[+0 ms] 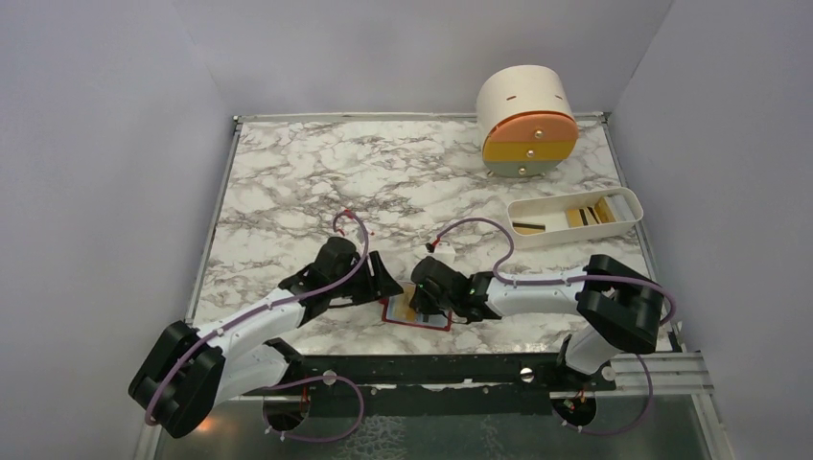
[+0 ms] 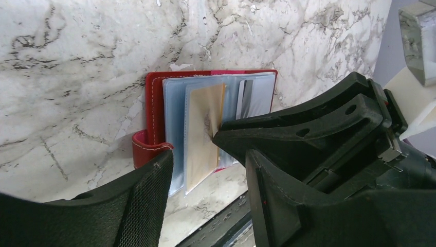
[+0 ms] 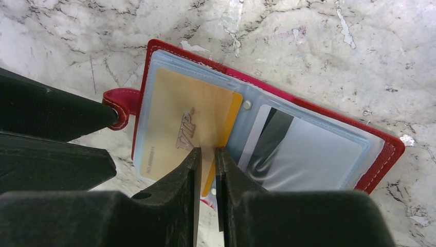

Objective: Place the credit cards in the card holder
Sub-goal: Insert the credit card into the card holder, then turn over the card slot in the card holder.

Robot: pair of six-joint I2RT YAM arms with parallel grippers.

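Observation:
The red card holder [image 1: 429, 324] lies open near the table's front edge, its clear sleeves up; it also shows in the left wrist view [image 2: 153, 98] and the right wrist view [image 3: 383, 159]. A tan card marked VIP [image 3: 175, 113] sits mostly inside the left sleeve [image 2: 203, 139]. My right gripper [image 3: 207, 150] is shut on that card's near edge [image 1: 429, 292]. A dark-striped card [image 3: 272, 139] is in the neighbouring sleeve. My left gripper [image 2: 208, 164] is open, one fingertip [image 2: 159, 162] against the holder's red snap tab [image 3: 117, 100]; in the top view the left gripper [image 1: 379, 285] is beside the holder's left side.
A white oblong tray [image 1: 621, 202] at the right holds a dark brown card [image 1: 527, 228] and yellowish cards [image 1: 587, 215]. A round cream drawer unit [image 1: 527, 120] stands at the back right. The table's black front rail [image 1: 431, 369] runs just in front of the holder.

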